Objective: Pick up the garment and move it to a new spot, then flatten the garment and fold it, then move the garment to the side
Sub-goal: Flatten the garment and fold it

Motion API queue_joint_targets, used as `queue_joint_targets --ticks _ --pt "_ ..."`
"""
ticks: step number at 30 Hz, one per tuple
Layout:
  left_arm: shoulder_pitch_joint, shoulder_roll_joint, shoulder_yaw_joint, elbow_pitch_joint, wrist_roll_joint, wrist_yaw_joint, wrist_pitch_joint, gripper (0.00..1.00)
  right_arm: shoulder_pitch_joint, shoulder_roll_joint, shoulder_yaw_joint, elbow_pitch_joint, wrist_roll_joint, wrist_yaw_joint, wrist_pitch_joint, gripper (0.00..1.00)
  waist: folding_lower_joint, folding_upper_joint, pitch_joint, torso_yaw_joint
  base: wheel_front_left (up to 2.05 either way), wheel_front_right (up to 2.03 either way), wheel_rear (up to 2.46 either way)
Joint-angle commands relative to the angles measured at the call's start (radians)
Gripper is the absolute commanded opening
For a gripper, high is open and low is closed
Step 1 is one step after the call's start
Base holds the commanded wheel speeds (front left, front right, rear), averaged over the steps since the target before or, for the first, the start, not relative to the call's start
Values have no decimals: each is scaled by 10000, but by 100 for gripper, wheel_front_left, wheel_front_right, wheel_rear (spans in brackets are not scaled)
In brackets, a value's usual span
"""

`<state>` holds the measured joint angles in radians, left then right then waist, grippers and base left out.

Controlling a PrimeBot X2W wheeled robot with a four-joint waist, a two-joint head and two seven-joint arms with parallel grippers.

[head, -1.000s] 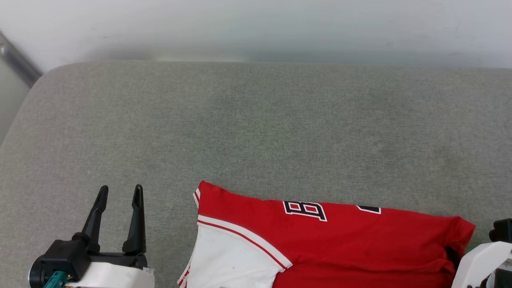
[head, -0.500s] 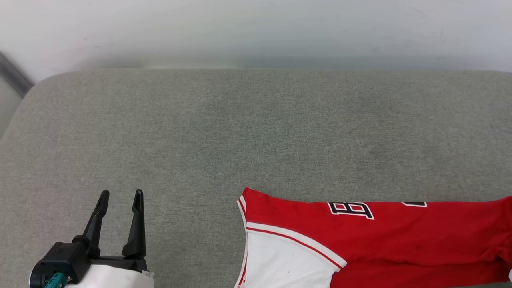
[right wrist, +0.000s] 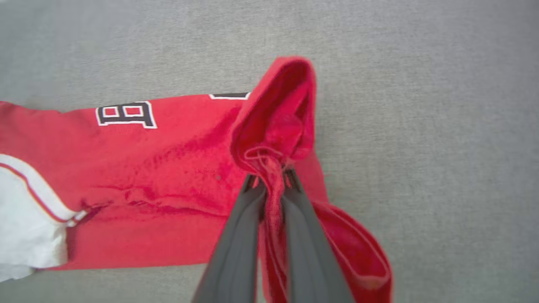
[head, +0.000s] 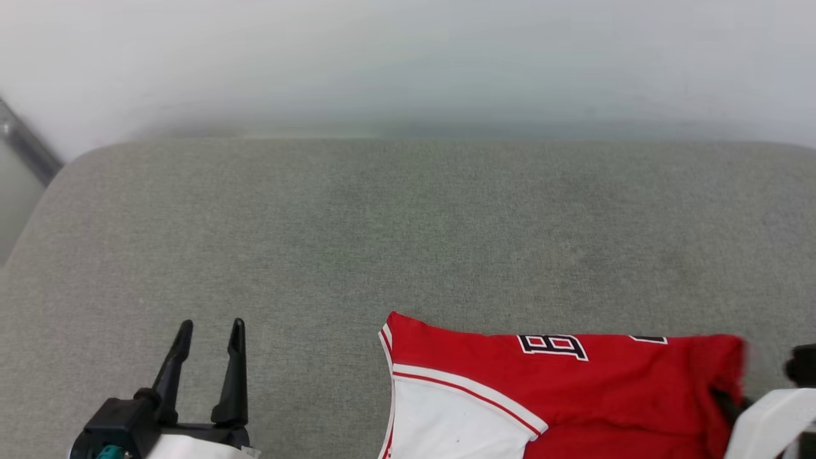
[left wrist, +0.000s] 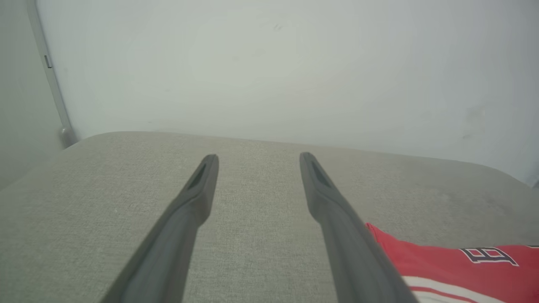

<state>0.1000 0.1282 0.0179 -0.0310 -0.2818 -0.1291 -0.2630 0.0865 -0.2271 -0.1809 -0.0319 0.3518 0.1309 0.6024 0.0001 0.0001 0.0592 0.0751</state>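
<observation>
The garment, a red shirt with a white sleeve and a black letter print, lies folded along the near edge of the grey cushion. My right gripper is shut on a bunched red fold at the garment's right end, lifting that end into a loop. In the head view the pale right forearm sits beside that end. To the left of the garment, my left gripper hovers open over bare cushion with nothing between its fingers.
A pale wall runs behind the cushion's far edge. At the far left a grey metal bar slants down along the wall. Bare cushion stretches beyond and left of the garment.
The camera has shifted between frames. The garment's right end, spread out to the frame edge half a second ago, is now drawn in and bunched at the right gripper. The left gripper stays open.
</observation>
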Motion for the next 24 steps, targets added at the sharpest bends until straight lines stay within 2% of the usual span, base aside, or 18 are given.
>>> queue_joint_targets --ticks 1,3,8,13,19,24 --pt "214 -44 30 5 -20 -14 -22 100 242 251 352 -553 248 -4 345 0 -1 -1 -166 106 0 0 0" --pt "249 -62 35 10 -29 -14 -22 100 360 331 565 -816 321 -4 547 0 -1 -1 -216 132 0 0 0" --pt "401 -70 16 60 -40 -14 -22 100 569 1094 1546 -1724 761 -4 1184 0 -1 -1 -404 326 0 0 0" --pt "464 -112 28 16 -62 -14 -22 100 628 1680 2200 -2022 1398 -4 1240 0 -1 -1 -540 566 0 0 0" --pt "575 -104 50 69 -70 -14 -22 100 252 1790 2969 -1220 3140 -3 389 0 -1 -1 -623 741 0 0 0" --pt "522 -106 63 53 -78 -15 -22 100 -370 1775 3895 206 4419 -3 -625 0 -1 -1 -614 836 0 0 0"
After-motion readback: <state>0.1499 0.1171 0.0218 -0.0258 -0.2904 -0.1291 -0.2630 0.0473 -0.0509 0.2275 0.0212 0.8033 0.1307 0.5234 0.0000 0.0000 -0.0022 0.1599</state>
